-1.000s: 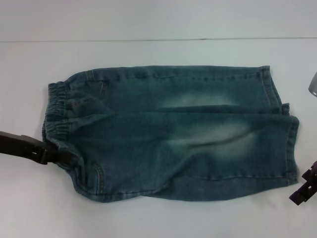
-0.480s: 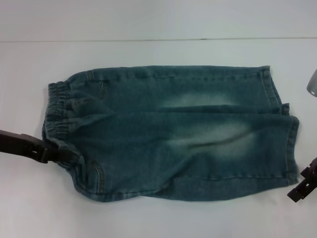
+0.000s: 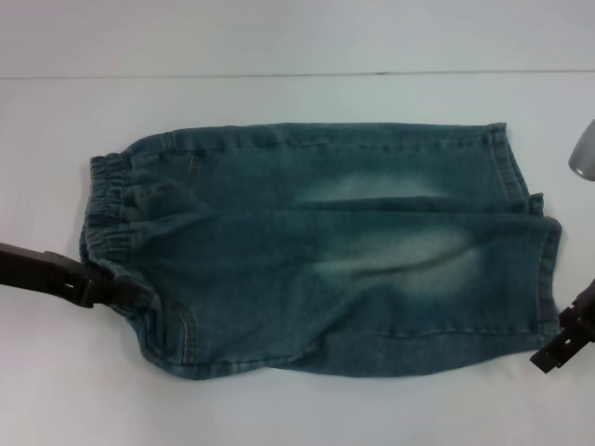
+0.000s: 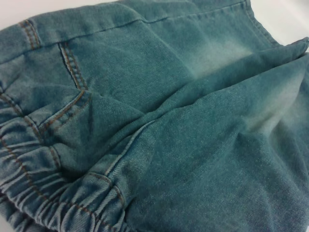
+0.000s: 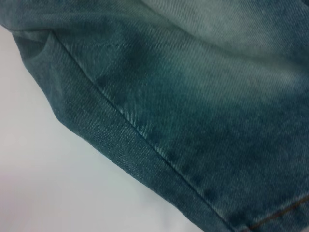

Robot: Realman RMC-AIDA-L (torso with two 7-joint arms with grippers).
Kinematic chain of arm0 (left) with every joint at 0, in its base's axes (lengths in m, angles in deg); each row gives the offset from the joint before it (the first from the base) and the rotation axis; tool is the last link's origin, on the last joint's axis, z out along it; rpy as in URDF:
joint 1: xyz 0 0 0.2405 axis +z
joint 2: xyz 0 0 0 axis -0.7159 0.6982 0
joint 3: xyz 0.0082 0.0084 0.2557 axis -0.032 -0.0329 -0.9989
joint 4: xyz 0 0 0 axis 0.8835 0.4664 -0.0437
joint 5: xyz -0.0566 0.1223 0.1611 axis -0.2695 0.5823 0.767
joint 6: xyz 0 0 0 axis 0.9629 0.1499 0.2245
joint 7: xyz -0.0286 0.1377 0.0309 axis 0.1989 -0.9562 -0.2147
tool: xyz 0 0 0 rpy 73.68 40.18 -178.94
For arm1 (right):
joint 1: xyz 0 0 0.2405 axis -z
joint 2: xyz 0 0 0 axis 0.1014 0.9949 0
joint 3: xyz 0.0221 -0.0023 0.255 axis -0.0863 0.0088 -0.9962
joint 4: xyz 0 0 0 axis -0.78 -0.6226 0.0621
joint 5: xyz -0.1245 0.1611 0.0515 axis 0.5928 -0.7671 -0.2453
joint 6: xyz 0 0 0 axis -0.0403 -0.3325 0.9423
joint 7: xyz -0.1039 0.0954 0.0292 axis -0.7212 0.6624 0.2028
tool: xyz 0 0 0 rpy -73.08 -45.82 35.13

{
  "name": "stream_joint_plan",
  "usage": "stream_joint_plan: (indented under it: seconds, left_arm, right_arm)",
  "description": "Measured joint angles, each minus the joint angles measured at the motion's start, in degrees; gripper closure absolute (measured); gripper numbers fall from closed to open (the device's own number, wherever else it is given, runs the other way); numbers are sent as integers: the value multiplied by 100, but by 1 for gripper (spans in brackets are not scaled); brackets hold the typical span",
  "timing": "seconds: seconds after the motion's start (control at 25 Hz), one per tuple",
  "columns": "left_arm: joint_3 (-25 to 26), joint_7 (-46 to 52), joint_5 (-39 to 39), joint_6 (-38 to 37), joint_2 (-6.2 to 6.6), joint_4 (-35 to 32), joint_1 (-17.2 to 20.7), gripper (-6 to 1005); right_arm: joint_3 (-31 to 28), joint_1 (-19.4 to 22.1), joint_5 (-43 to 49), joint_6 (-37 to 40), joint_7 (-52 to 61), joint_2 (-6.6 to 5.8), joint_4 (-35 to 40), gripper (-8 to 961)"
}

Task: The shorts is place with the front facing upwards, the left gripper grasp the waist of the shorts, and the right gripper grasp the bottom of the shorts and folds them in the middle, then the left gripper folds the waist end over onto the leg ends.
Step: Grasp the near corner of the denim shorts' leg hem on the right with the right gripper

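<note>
The blue denim shorts (image 3: 325, 251) lie flat on the white table, spread open with the legs side by side. The elastic waist (image 3: 107, 214) is at the left and the leg hems (image 3: 544, 269) are at the right. My left gripper (image 3: 112, 290) reaches in from the left edge and is shut on the near corner of the waist, whose gathered band (image 4: 53, 193) crosses the lower left of the left wrist view. My right gripper (image 3: 561, 346) sits just off the near right corner of the hems, clear of the cloth. The leg's side seam (image 5: 145, 140) crosses the right wrist view.
The white tabletop (image 3: 297, 409) surrounds the shorts, and its far edge (image 3: 297, 74) runs across the back. A grey rounded part (image 3: 584, 149) shows at the right edge of the head view.
My right gripper has shifted slightly left and away from the near edge, closer to the hem corner. The left gripper and the shorts have stayed put.
</note>
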Motion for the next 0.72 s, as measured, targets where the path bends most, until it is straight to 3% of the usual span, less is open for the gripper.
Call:
stream_joint_plan:
  seconds: [0.44,0.72]
  left_arm:
    - [-28,-7,-5,56,-2,26,-26,956]
    - [-24,-9,21,102,-2,38,-39,956]
  right_arm:
    - [-5,-64,-80,-45,-13,62,-28,6]
    - [42,-123,-395,-20,-62,21,-27,24]
